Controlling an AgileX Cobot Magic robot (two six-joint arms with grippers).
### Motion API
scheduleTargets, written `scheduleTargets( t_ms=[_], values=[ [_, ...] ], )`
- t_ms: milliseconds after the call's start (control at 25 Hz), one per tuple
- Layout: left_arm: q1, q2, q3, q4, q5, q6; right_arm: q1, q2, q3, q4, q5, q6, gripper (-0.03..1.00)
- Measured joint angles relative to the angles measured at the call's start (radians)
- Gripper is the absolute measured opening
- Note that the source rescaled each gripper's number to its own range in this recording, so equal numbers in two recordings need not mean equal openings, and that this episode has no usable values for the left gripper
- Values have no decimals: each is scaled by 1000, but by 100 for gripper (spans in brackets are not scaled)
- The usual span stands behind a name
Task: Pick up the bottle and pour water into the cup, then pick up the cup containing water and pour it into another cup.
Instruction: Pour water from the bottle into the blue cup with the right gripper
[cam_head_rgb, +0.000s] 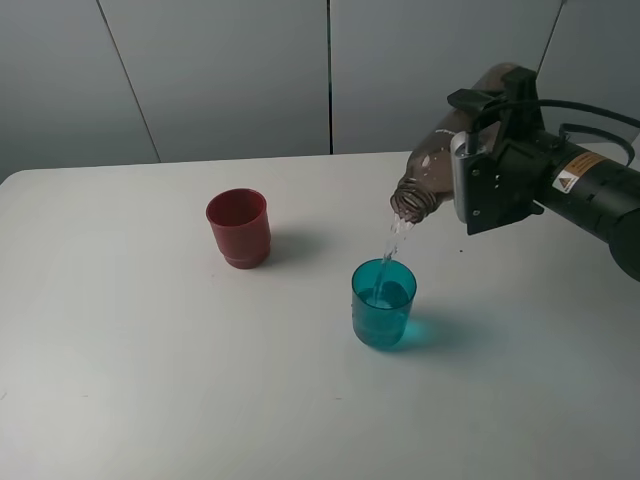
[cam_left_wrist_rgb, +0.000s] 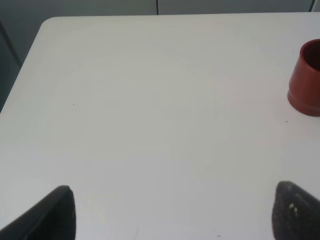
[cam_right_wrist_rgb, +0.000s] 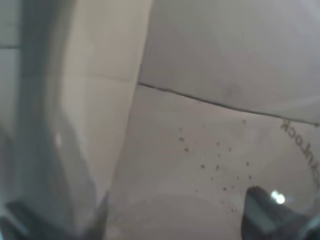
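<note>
My right gripper (cam_head_rgb: 478, 160) is shut on the smoky grey-brown bottle (cam_head_rgb: 432, 172), which is tilted with its neck down to the left. A thin stream of water runs from its mouth into the translucent teal cup (cam_head_rgb: 383, 303) standing below it; the cup holds some water. The bottle's body fills the right wrist view (cam_right_wrist_rgb: 190, 145) close up. The dark red cup (cam_head_rgb: 239, 227) stands upright to the left of the teal cup and also shows at the edge of the left wrist view (cam_left_wrist_rgb: 306, 80). My left gripper (cam_left_wrist_rgb: 172, 215) is open over bare table, out of the high view.
The white table (cam_head_rgb: 150, 360) ends at its back edge against a grey panelled wall (cam_head_rgb: 230, 70). The table's left corner shows in the left wrist view (cam_left_wrist_rgb: 45, 25).
</note>
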Motion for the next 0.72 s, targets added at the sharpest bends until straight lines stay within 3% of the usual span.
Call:
scheduleTargets(
  t_ms=[720],
  values=[
    [0,0,0,0,0,4,0,0,0,-2,-24,-58,0]
  ],
)
